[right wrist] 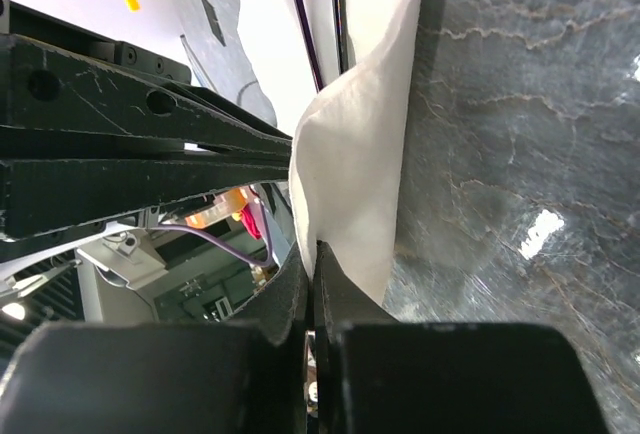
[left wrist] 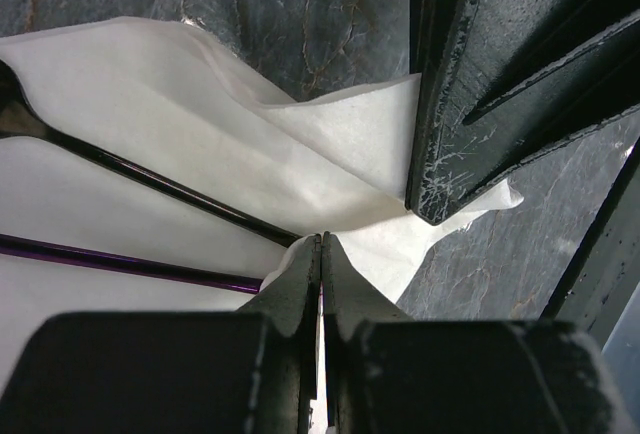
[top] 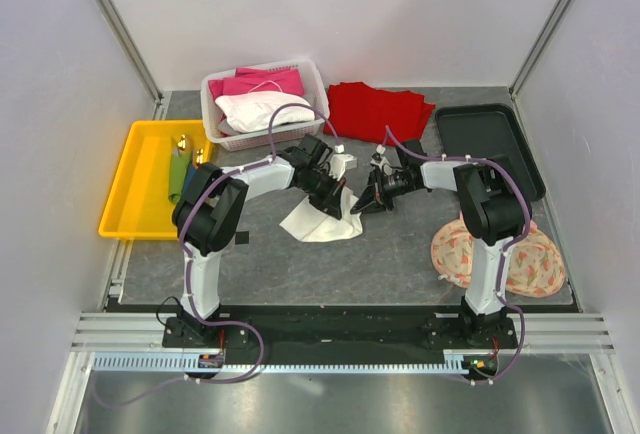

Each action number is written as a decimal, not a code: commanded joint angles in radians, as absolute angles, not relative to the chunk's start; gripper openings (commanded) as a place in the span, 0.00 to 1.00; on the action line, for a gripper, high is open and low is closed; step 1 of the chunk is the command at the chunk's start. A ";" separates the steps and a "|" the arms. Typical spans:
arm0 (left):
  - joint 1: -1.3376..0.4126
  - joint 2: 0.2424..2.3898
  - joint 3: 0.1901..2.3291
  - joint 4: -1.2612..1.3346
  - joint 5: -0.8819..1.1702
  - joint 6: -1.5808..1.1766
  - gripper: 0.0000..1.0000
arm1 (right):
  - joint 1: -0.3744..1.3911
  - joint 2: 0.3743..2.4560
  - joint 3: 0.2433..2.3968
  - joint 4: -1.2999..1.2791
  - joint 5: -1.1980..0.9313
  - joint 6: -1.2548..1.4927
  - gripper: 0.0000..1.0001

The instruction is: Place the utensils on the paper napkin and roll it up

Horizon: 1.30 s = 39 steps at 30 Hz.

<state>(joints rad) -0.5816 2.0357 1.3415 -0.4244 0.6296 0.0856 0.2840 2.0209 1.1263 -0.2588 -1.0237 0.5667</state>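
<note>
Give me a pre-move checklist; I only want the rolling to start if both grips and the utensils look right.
1. Hold of left gripper on the paper napkin edge: ok, shut on it.
2. Hold of right gripper on the raised napkin fold: ok, shut on it.
3. The purple utensil and dark utensil lie on the napkin: ok.
4. All utensils on the napkin: ok; those in the yellow tray are already rolled in green and blue napkins.
5. Utensil ends free of the left fingertips: cannot tell; they run right up to them.
</note>
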 commanded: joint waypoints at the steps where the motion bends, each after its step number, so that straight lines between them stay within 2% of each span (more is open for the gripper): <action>1: -0.565 2.020 1.350 -0.425 0.624 0.075 0.04 | 0.282 1.997 1.115 -0.219 -1.043 0.591 0.00; 16: -0.557 1.934 1.276 -0.428 0.603 0.115 0.05 | 0.275 1.997 1.112 -0.230 -1.017 0.584 0.00; 20: -0.557 1.910 1.284 -0.420 0.612 0.117 0.15 | 0.275 2.002 1.114 -0.238 -1.014 0.577 0.00; 26: -0.555 1.904 1.276 -0.442 0.586 0.133 0.21 | 0.273 2.002 1.118 -0.244 -1.015 0.568 0.00; 33: -0.557 1.896 1.250 -0.456 0.592 0.141 0.16 | 0.270 2.000 1.118 -0.247 -1.026 0.565 0.01; 37: -0.557 1.916 1.255 -0.442 0.578 0.135 0.14 | 0.268 2.006 1.112 -0.300 -1.002 0.522 0.21; 39: -0.557 1.928 1.259 -0.439 0.580 0.126 0.14 | 0.267 2.005 1.109 -0.362 -0.977 0.462 0.41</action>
<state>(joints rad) -0.5579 1.9472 1.2533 -0.4473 0.5846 0.1074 0.2729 2.0209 1.1164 -0.2741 -1.0103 0.5545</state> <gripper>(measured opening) 0.145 0.263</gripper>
